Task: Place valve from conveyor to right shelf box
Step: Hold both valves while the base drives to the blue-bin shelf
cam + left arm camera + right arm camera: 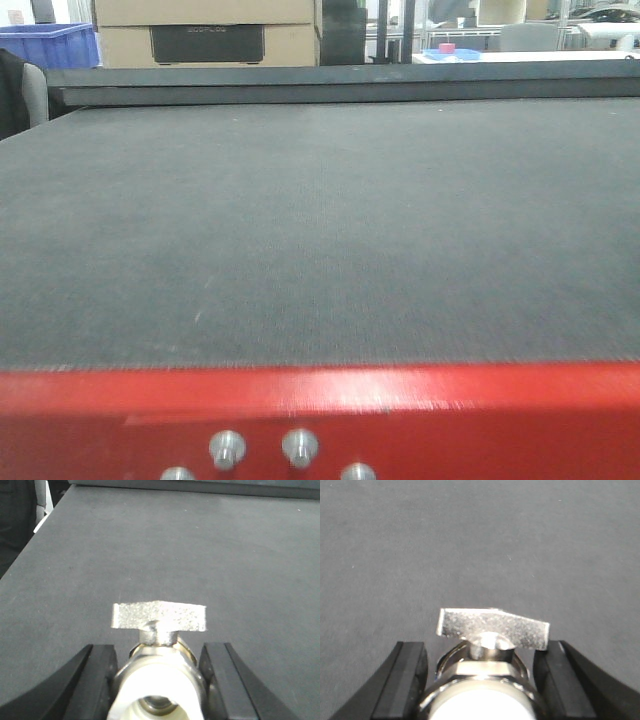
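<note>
A metal valve (159,680) with a white-lined port and a flat silver handle (158,616) sits between the black fingers (97,675) of my left gripper (159,650), which is shut on its body. A second valve (485,680) of the same kind, handle (492,625) on top, is held by my shut right gripper (484,647). Both hang above the dark grey conveyor (320,230). In the front view the belt carries nothing, and neither gripper shows there. The right shelf box is out of view.
A red edge strip (320,400) with metal bolts (228,445) runs along the belt's near side and a dark rail (340,80) along the far side. Behind the rail stand cardboard boxes (205,35) and a blue bin (50,42).
</note>
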### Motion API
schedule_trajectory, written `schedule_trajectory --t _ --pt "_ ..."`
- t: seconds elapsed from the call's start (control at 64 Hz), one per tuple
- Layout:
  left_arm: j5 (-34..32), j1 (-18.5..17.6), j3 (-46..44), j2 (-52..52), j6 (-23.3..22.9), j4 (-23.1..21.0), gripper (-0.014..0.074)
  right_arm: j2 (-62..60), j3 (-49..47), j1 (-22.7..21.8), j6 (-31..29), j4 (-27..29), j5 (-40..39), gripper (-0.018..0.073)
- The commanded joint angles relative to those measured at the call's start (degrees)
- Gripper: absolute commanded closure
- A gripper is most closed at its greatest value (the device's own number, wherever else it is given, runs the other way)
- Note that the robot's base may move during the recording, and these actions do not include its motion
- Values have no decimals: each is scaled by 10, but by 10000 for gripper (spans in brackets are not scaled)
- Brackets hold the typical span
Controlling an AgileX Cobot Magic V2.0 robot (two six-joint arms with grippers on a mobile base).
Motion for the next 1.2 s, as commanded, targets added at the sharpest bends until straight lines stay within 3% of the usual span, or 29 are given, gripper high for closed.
schedule_trajectory --t 0.0,1.188 --pt "-32 -2 -4 -6 0 -5 708 -7 -3 -2 -3 -1 -49 721" --pt "-32 -2 -4 -6 0 -5 708 -7 -3 -2 -3 -1 -48 721"
